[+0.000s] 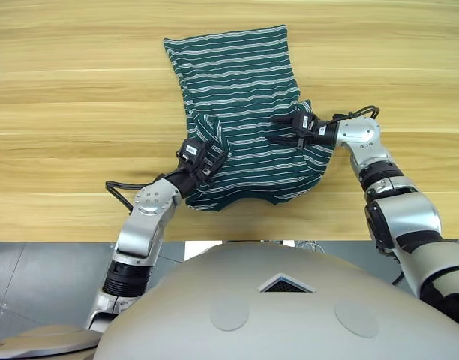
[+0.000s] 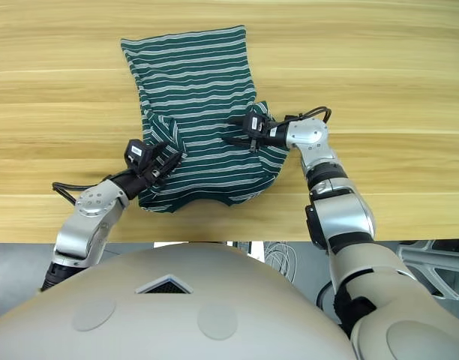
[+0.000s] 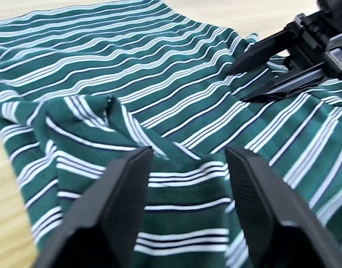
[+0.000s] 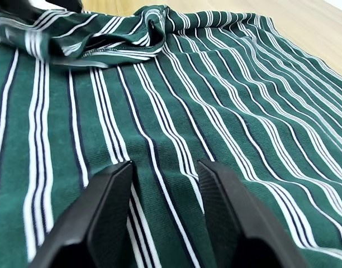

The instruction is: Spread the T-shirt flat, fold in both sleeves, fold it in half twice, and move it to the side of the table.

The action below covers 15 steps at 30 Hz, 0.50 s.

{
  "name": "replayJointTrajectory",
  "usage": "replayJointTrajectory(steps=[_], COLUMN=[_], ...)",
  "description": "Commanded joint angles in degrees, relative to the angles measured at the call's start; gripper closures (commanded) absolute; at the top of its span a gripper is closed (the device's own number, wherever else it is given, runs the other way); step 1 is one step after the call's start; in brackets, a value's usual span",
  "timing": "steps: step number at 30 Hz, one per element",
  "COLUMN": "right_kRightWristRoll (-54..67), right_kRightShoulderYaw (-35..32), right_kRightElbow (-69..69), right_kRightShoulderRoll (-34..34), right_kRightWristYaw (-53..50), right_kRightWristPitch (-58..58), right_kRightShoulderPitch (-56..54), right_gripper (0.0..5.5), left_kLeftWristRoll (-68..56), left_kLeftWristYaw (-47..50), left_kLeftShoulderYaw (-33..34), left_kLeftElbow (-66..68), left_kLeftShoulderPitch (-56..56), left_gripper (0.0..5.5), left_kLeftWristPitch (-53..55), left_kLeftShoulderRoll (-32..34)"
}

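A dark green T-shirt with white stripes lies on the wooden table, hem at the far side and collar end toward the near edge. Its near half is rumpled, with a bunched fold on the left side. My left gripper rests open at the shirt's near left edge, its fingers apart over the fabric of that fold. My right gripper hovers open over the shirt's right middle, both fingers low above the striped cloth, nothing pinched.
Bare wood stretches wide to the left and right of the shirt and beyond its far hem. The table's front edge runs just below the collar end. A black cable loops beside my left forearm.
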Motion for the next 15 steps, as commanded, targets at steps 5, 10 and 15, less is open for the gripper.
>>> replayJointTrajectory(steps=[5, 10, 15], right_kRightWristRoll=[30.6, 22.8, 22.6], right_kRightShoulderYaw=[-13.1, -19.4, -24.0], right_kRightElbow=[-27.5, -32.4, -38.7], right_kRightShoulderRoll=[-2.8, -13.8, -16.9], right_kRightWristYaw=[21.9, 9.0, -4.5], right_kRightWristPitch=[9.3, 14.2, 31.1], right_kRightShoulderPitch=[10.4, 22.5, 36.3], right_gripper=[3.38, 3.38, 3.08], left_kLeftWristRoll=[-5.5, -2.1, 4.2], left_kLeftWristYaw=[-3.7, -5.1, -7.1], left_kLeftShoulderYaw=[4.7, 6.4, 2.5], left_kLeftElbow=[-6.3, 16.8, 29.8], left_kLeftShoulderPitch=[-3.7, -13.4, -10.6], left_gripper=[2.01, 2.01, 1.99], left_kLeftWristPitch=[-1.1, -5.6, -20.3], left_kLeftShoulderRoll=[2.4, 3.1, 3.3])
